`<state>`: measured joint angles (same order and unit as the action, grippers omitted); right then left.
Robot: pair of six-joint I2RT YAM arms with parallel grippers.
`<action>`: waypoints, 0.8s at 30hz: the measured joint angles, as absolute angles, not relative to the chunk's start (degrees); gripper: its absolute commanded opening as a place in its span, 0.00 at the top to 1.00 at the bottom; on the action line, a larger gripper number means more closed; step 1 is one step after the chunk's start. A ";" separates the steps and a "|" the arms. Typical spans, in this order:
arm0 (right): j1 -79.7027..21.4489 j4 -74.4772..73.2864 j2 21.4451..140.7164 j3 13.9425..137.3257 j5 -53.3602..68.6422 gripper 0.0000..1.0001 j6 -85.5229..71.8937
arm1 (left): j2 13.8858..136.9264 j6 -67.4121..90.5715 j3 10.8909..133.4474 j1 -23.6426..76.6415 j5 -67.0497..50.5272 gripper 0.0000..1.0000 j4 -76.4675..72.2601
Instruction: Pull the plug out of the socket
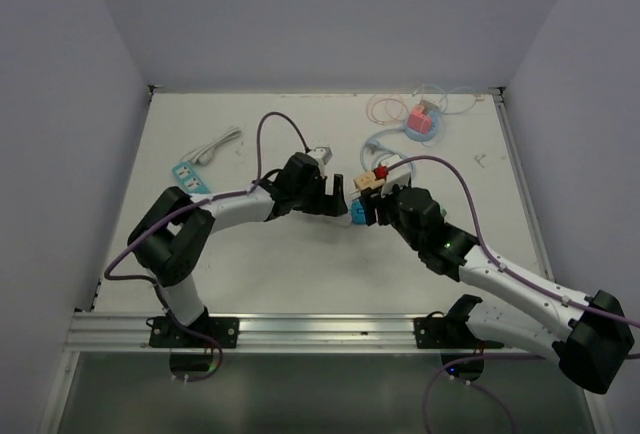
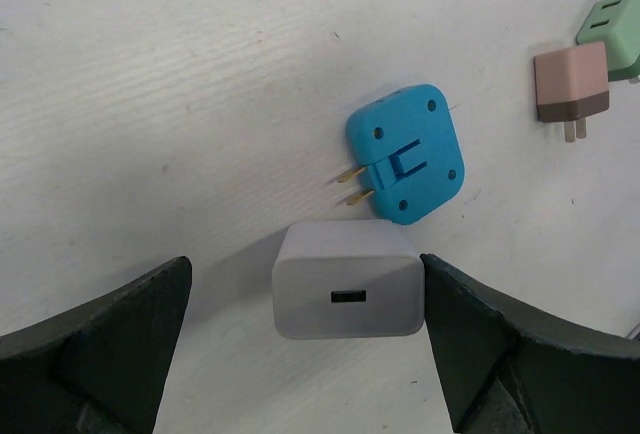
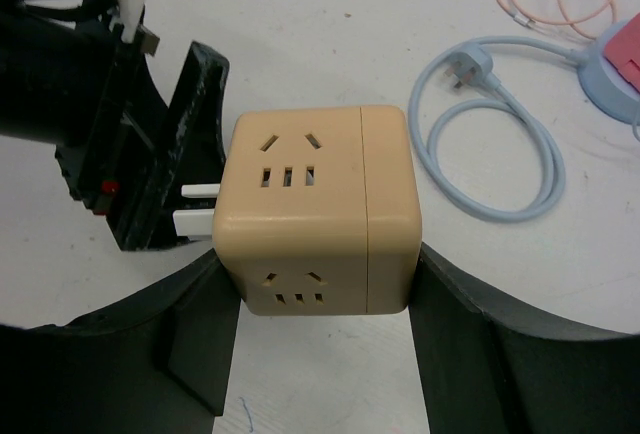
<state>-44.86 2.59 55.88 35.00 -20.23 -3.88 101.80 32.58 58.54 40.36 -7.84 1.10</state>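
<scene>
Showing right-wrist only: prongs [image 3: 196,221] beside socket [image 3: 315,209]

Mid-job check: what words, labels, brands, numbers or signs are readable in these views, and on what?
None readable on any view.
The beige socket cube shows only slot holes.
The white charger shows only a port.
The blue adapter shows only screw holes.
The teal power strip is too small to tell.

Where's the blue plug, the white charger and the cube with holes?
blue plug [image 2: 405,154], left wrist view, its flat back.
white charger [image 2: 300,299], left wrist view, front face beside port.
beige cube socket [image 3: 330,204], right wrist view, top face.
</scene>
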 measured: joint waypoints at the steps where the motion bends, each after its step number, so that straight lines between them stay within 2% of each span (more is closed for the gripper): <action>1: -44.86 2.55 55.96 35.07 -19.64 1.00 -3.88 | 100.66 32.60 57.71 39.59 -7.97 0.02 0.97; 13: -44.66 0.43 65.58 44.58 -6.22 1.00 -3.44 | 81.52 33.21 52.23 29.19 -7.86 0.02 2.50; 24: -48.66 2.07 89.17 57.21 6.04 1.00 -3.42 | 63.99 28.21 58.67 12.36 0.89 0.00 19.59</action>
